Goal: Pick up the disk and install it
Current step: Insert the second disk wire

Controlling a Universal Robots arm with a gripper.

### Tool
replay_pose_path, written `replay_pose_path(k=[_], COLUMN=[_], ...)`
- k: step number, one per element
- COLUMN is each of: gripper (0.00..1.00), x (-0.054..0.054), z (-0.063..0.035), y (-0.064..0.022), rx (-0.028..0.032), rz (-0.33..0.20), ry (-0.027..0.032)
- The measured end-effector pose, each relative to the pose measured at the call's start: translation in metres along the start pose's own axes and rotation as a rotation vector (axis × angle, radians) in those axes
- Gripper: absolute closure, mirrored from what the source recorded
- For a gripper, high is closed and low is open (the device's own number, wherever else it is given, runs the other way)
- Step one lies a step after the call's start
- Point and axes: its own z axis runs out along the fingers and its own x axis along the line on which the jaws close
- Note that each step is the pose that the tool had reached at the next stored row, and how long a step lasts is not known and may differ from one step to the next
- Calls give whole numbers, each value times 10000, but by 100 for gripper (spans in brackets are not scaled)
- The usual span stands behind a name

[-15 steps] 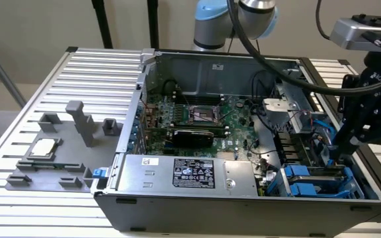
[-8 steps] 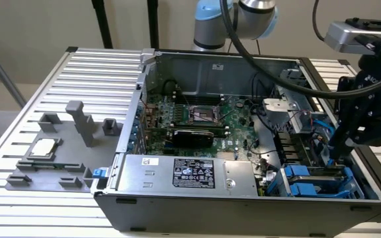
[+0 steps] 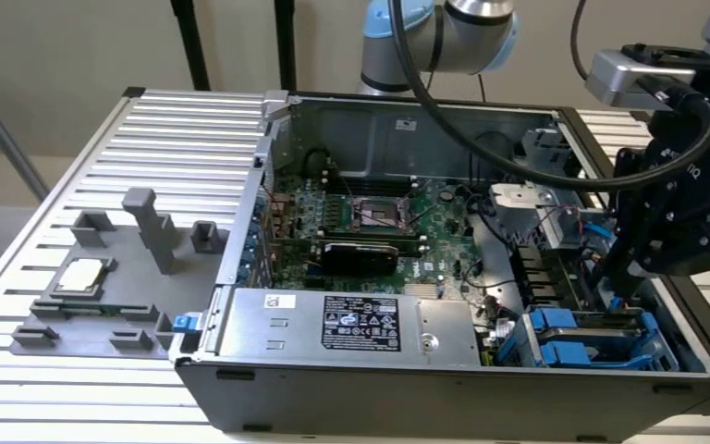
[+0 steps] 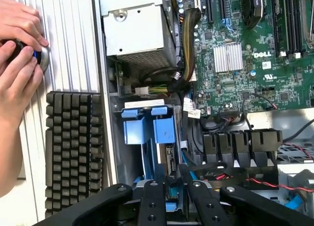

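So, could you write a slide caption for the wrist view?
Gripper low over the blue drive cage inside the open computer case.

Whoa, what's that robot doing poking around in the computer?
The robot arm's pincer is down inside the open computer case, right at the blue drive cage in the corner. It is not gripping the disk there. A small square chip lies on the grey holder outside. A person's hands hold something small beside a keyboard.
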Motion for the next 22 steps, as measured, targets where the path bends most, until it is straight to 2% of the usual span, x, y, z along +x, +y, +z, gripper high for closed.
replay_pose_path(k=[5,12,18,19,22], gripper=[0,0,0,100,100], x=[-29,-39,-46,-48,-51], z=[13,16,44,51,71], y=[5,-9,-25,-26,-26], rx=[10,32,32,32,33], rz=[3,11,12,11,10], ry=[81,248,251,253,254])
